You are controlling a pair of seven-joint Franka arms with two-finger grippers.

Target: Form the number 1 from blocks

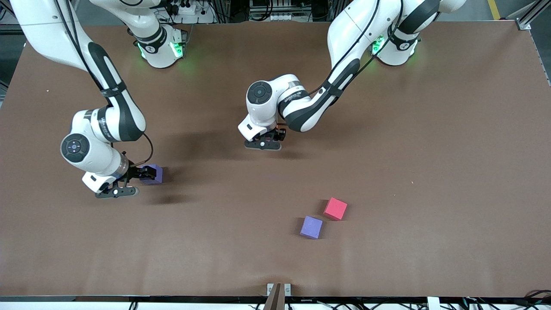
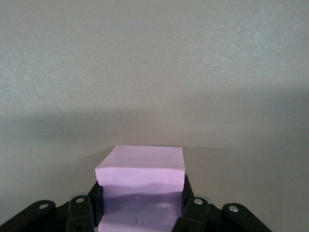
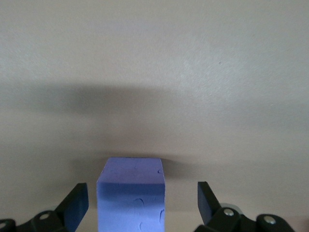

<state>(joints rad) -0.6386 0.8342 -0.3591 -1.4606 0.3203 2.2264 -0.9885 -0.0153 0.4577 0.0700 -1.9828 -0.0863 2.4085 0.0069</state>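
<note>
A pink block point(image 2: 140, 186) is pinched by the left end effector point(image 1: 267, 138), low over the mid tabletop point(image 1: 430, 129); a purple block point(image 3: 131, 198) sits between the spread fingers of the right end effector point(image 1: 146, 173) – light, soft foam, best squeezed gently on flat opposite sides

pink block point(image 2: 141, 186): its lower part is cut off by the left wrist view's edge; in the front view the left gripper point(image 1: 263, 142) hides it fully.
purple block point(image 1: 153, 174): half hidden at 9 o'clock by the right gripper point(image 1: 144, 173).
</note>
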